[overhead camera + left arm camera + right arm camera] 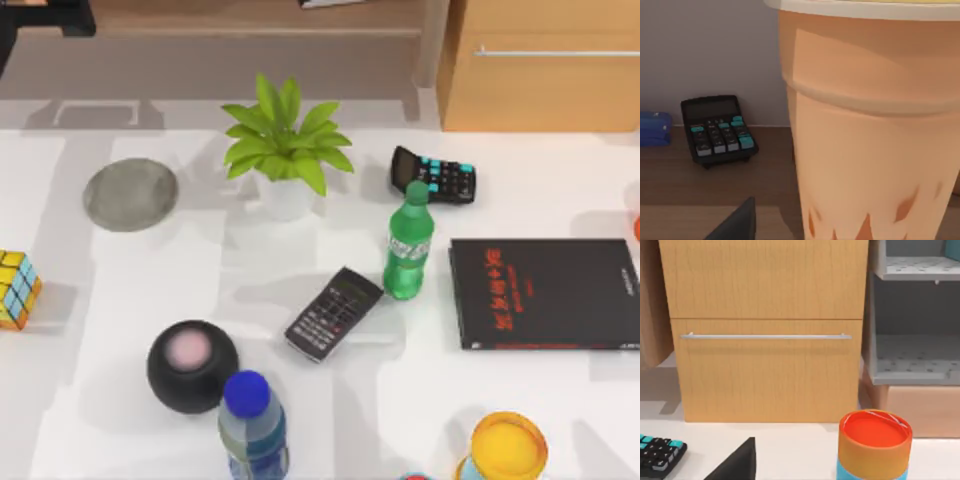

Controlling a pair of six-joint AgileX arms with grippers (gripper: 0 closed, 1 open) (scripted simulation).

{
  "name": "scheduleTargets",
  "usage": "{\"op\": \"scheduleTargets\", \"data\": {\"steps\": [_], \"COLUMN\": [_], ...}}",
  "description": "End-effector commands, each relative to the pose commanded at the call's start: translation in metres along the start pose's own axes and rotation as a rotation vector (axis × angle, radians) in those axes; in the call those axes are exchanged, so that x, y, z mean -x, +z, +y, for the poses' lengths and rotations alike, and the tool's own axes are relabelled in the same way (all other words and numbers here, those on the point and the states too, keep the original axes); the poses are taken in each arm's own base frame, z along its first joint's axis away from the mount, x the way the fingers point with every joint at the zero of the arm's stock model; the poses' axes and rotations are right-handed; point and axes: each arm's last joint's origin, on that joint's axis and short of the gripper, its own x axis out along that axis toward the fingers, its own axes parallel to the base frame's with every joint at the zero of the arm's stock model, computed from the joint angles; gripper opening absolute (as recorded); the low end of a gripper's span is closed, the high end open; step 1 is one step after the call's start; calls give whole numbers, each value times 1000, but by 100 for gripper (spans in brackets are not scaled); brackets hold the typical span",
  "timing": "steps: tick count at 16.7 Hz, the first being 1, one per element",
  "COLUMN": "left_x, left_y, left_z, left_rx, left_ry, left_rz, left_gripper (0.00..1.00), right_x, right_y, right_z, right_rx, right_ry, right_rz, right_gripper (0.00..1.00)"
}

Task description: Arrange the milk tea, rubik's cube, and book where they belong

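The milk tea [870,140], a tall orange-tan cup with a pale rim and small dark marks low on its side, stands very close in the left wrist view, on a brown wooden shelf [715,185]. A dark corner of my left gripper [735,225] shows just beside the cup's base. My left arm [45,18] reaches past the table's far left corner. The rubik's cube [18,290] sits at the table's left edge. The book is on the table's right side. A dark corner of my right gripper [735,465] faces a wooden cabinet [765,340].
On the table are a grey coaster [130,193], a potted plant [285,150], a calculator [433,175], a green bottle [408,245], a remote [333,313], a black sphere [192,365], a blue-capped bottle [253,425], a black red-lettered book [545,293] and a yellow-topped container [508,448]. An orange-topped can [875,442] stands near the cabinet.
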Motion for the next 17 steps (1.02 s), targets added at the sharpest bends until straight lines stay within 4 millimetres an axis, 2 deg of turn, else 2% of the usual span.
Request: {"op": "scheduleTargets", "data": {"steps": [8, 13, 17], "left_x": [-66, -72, -72], "left_y": [1, 1, 1], "left_z": [0, 0, 0], "left_rx": [0, 0, 0], "left_ry": [0, 0, 0], "left_rz": [-4, -3, -3], "left_gripper": [100, 100, 70], "right_x": [0, 0, 0], "right_y": [0, 0, 0], "right_z": [0, 0, 0], "right_rx": [0, 0, 0], "right_ry": [0, 0, 0], "right_rz": [0, 0, 0], "right_gripper": [100, 100, 100]}}
